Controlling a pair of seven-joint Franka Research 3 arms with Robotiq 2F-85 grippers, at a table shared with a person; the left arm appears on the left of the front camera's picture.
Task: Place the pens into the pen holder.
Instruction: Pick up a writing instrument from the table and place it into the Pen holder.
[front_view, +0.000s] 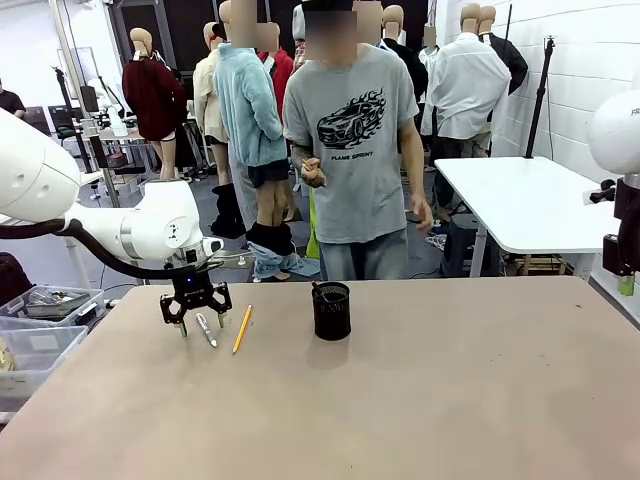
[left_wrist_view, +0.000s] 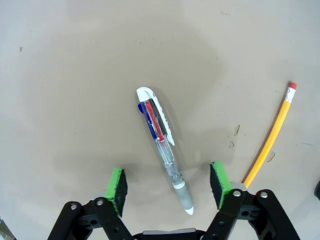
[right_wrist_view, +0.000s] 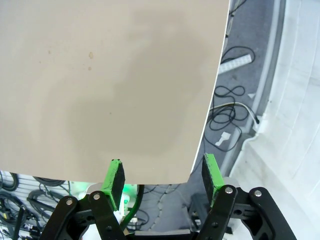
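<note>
A white-silver pen (left_wrist_view: 161, 145) with red and blue inserts lies flat on the tan table (front_view: 400, 400), between the two green pads of my left gripper (left_wrist_view: 169, 182), whose jaws are open and clear of it on both sides. The same pen (front_view: 205, 329) and left gripper (front_view: 201, 325) appear at the table's far left. A yellow pencil (left_wrist_view: 270, 137) with a red eraser tip lies just right of it (front_view: 242, 328). The black mesh pen holder (front_view: 331, 311) stands upright right of them, with something dark sticking out. My right gripper (right_wrist_view: 162, 179) is open above the table's edge, holding nothing.
A person in a grey T-shirt (front_view: 352, 140) stands at the far side behind the holder. Plastic bins (front_view: 40, 320) sit off the table's left. A white table (front_view: 530, 200) stands at the back right. Cables lie on the floor (right_wrist_view: 230, 115) past the table edge.
</note>
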